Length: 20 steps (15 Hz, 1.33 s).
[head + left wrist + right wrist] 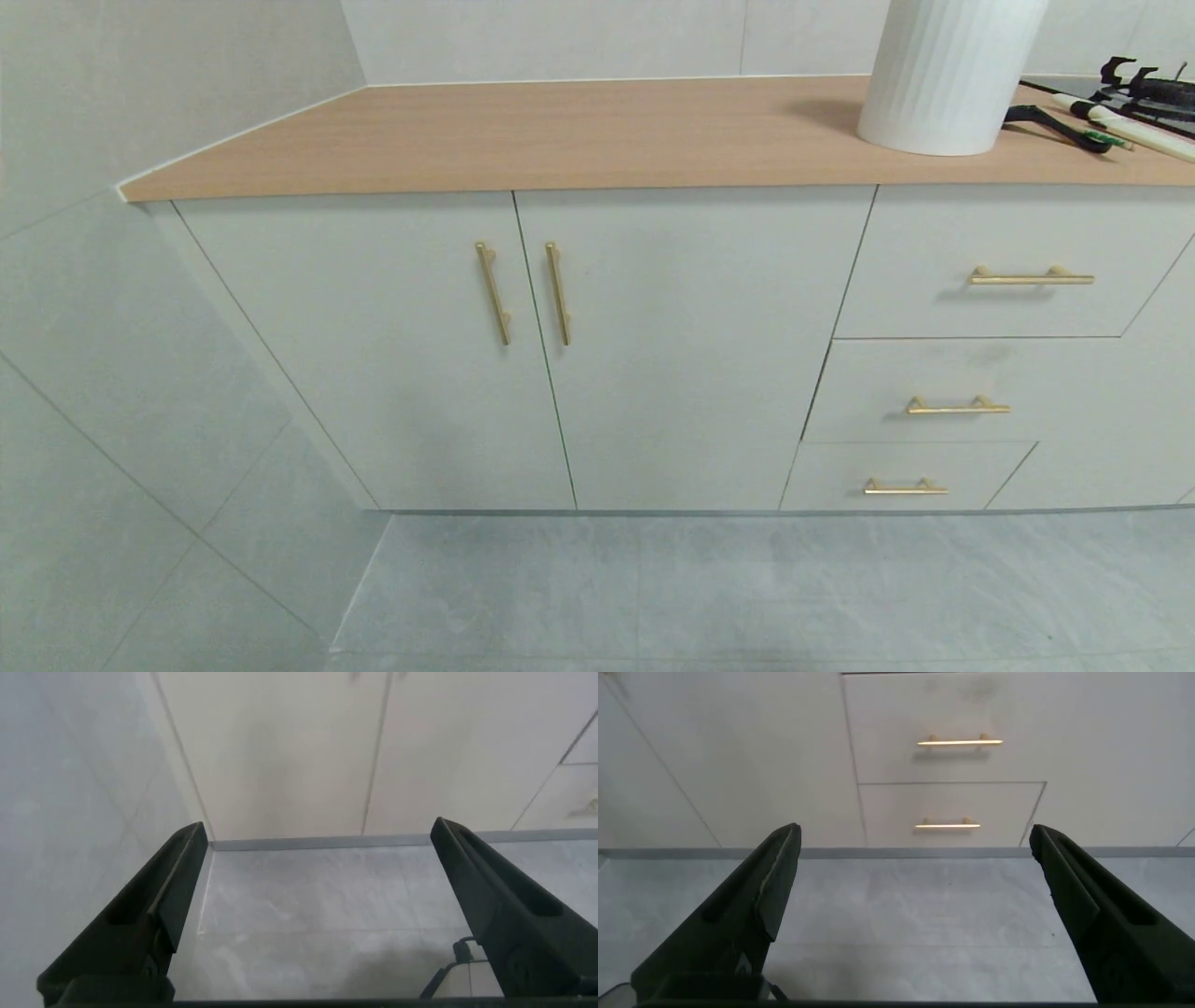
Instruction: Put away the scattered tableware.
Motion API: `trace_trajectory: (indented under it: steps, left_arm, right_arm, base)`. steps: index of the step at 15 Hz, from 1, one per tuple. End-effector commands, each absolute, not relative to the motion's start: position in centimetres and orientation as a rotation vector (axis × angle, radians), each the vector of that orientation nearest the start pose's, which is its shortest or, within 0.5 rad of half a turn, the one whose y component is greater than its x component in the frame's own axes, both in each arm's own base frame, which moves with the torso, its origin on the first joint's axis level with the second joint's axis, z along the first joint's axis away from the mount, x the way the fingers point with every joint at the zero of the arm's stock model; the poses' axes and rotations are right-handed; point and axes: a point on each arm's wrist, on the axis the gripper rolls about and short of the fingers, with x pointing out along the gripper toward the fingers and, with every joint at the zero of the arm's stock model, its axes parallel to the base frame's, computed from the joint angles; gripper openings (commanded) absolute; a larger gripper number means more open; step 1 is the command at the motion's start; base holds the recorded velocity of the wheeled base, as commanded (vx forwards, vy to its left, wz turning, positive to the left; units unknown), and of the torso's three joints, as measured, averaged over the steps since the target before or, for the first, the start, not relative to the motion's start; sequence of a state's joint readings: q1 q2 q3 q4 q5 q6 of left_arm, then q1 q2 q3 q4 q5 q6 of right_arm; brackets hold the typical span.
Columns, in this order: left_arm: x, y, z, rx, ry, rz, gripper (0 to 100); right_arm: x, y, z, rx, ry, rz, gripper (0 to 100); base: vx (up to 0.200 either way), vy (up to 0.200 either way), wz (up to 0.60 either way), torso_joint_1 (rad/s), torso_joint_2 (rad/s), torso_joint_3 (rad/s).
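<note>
Several utensils (1120,117) with black, white and green handles lie at the far right of the wooden countertop (523,131), beside a tall white ribbed container (948,70). My left gripper (318,835) hangs open low over the grey floor, facing the base of the cabinet doors. My right gripper (915,840) is open too, low over the floor, facing the lower drawers (957,812). Both hold nothing.
A pale cabinet has two doors with gold handles (523,294) and three drawers with gold handles (957,406) on the right. A tiled wall (112,373) closes off the left side. Grey floor (700,588) lies open before the cabinet.
</note>
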State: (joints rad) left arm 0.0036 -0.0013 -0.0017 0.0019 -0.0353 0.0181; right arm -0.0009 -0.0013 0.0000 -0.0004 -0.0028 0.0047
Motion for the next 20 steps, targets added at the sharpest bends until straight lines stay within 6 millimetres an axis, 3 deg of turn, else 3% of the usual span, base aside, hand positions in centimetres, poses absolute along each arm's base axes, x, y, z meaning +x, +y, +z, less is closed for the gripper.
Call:
trace_trajectory:
  steps: [1,8,17,20]
  left_arm:
    - [-2.29,-0.09,7.57,0.018,0.000,-0.032,100]
    - [-2.29,-0.09,7.57,0.017,0.000,-0.032,100]
    - [-2.29,-0.08,7.57,0.014,0.000,-0.031,100]
    - [-2.29,-0.08,7.57,0.014,0.000,-0.031,100]
  right_arm:
    - [-2.28,0.00,7.56,0.005,-0.002,-0.005,100]
    - [-2.28,0.00,7.56,0.005,-0.002,-0.005,100]
    - [-2.28,0.00,7.56,0.006,-0.002,-0.005,100]
    - [-2.28,0.00,7.56,0.006,-0.002,-0.005,100]
  base:
    - [0.000,-0.200,0.00,0.002,0.00,0.007]
    - [0.000,-0.200,0.00,0.004,0.00,0.001]
    - [0.000,0.000,0.00,0.000,0.00,0.000]
    - [0.200,0.000,0.00,0.001,0.00,0.002]
